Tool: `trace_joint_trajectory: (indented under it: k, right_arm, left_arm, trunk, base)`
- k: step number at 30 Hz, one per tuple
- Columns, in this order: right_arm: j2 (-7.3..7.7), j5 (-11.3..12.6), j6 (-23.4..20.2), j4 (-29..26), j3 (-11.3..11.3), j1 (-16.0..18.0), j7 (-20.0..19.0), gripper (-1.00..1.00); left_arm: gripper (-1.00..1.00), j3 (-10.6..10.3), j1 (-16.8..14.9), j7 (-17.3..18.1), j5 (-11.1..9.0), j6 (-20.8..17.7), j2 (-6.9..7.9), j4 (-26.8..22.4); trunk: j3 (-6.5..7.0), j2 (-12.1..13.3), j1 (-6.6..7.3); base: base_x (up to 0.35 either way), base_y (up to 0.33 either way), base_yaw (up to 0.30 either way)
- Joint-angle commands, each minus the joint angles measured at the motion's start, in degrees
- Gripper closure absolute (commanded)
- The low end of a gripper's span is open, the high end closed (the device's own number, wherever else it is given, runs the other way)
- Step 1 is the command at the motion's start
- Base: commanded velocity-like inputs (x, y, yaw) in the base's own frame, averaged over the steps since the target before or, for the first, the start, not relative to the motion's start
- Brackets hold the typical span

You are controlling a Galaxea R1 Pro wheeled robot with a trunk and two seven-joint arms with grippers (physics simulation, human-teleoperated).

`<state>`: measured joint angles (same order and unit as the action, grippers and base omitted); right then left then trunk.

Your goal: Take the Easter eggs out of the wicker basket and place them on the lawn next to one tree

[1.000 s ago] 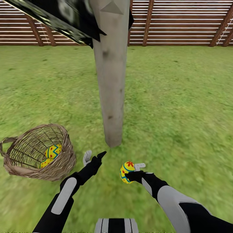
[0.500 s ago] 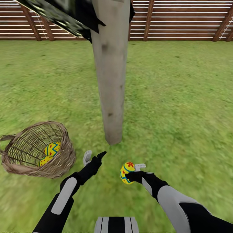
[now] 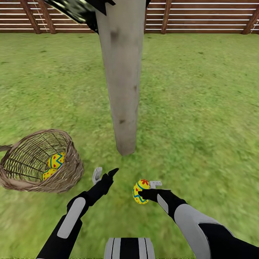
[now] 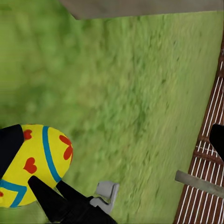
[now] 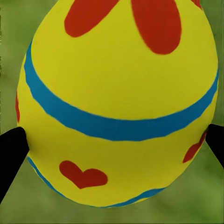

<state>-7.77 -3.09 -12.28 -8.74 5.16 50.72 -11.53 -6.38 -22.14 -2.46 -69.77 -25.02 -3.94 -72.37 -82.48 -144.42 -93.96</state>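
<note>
- The right hand [image 3: 144,192] held one Easter egg [image 3: 140,191] above the lawn [image 3: 201,115], its dark fingers pinched on the egg's two opposite sides, as the right wrist view showed, with the shell bulging between them.
- The left hand [image 3: 105,172] hung free beside it with nothing between its fingers, both black, spread a modest way apart.
- That held egg sat just short of the foot of the tree [image 3: 122,90], the pale grey trunk standing straight ahead of both arms.
- Off toward the left edge of the lawn the wicker basket [image 3: 68,169] stood upright with its mouth facing up, and two more eggs [image 3: 55,160] rested inside, touching each other.
- Behind it all ran the brown slatted fence [image 3: 201,16] along the lawn's far edge.
- The egg looked hard, smooth and light, so I'd judge it prone to squirt out of a pinch taken off-centre; the sound grip was across its widest girth, which was about where the fingers sat.
- Rounded as it was, it would likely roll once let go, so setting it down low on the grass seemed wiser than dropping it.
- One egg was nearly placed; two were left in the basket.
</note>
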Motion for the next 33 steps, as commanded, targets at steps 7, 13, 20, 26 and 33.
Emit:
trace_joint_trajectory:
  k: [7, 13, 20, 26, 33]
  right_arm:
    - [-0.12, -0.34, -0.30, -2.32, 1.51, 1.89, 4.68, 1.00]
    - [-0.14, -0.25, -0.65, -1.41, 3.18, 5.48, 10.59, 1.00]
    - [-0.14, -0.26, -0.56, 0.18, 3.19, 7.01, 11.00, 1.00]
    - [-0.10, -0.50, -0.15, -0.65, 3.19, 7.07, 11.01, 1.00]
    - [-0.20, -0.59, 5.08, -0.67, 3.15, 7.02, 10.92, 1.00]
  left_arm:
    - [-1.00, 0.05, -0.01, -0.22, -0.54, -0.21, -0.01, -0.05]
    - [-1.00, 0.04, -0.01, -0.26, -0.54, -0.21, -0.01, -0.05]
    - [-1.00, 0.01, -0.01, -0.25, -0.54, -0.21, -0.01, -0.05]
    - [-1.00, 0.04, -0.01, -0.26, -0.54, -0.21, -0.01, -0.05]
    - [-1.00, 0.05, -0.01, -0.24, -0.54, -0.21, -0.01, -0.05]
  trunk:
    - [-0.26, -0.02, -0.03]
    - [-0.26, -0.02, -0.03]
    - [-1.82, -0.12, -0.21]
    - [-3.14, -0.20, -0.36]
    - [-3.81, -0.24, -0.44]
  base:
    - [0.000, 0.000, 0.000]
    - [0.000, 0.000, 0.000]
    - [0.000, 0.000, 0.000]
    - [0.000, 0.000, 0.000]
    - [0.000, 0.000, 0.000]
